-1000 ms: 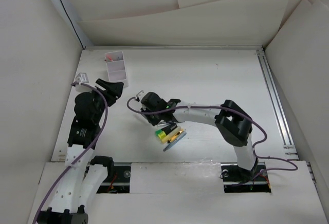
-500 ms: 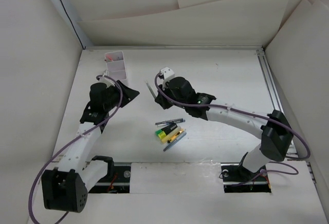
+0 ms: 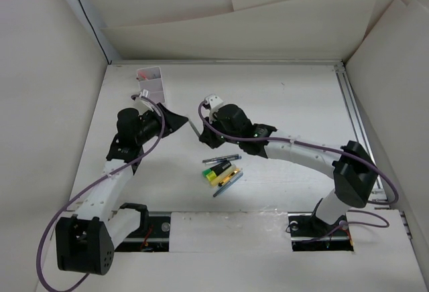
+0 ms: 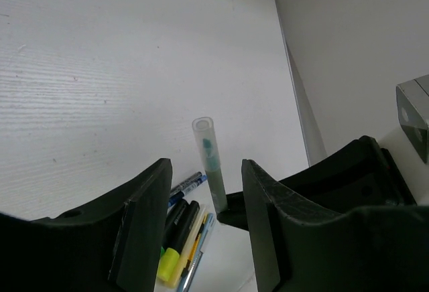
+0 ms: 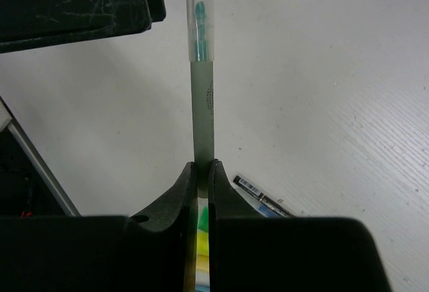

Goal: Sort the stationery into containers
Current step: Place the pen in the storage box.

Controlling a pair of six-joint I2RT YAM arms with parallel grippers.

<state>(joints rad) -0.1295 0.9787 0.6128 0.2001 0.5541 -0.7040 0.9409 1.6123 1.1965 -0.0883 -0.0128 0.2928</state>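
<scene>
- While the right gripper (image 5: 201, 171) pinches a clear teal-ink pen (image 5: 200, 98) by its barrel above the tabletop (image 3: 288, 104), the pen's long axis runs straight out of the grip, with the free end aimed toward the far-left corner.
- Left gripper (image 4: 204, 171) faces that end with its jaws spread, not touching it.
- Other pens and highlighters (image 3: 218, 171) lie heaped near the middle of the near edge.
- Divided box (image 3: 151, 86) sits at the far-left corner.

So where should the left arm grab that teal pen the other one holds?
Likely the bare stretch of the teal pen near its clear end; the right gripper pinches the lower part. The open left gripper faces that end, so coming end-on and closing across the slim barrel looks simplest.
</scene>
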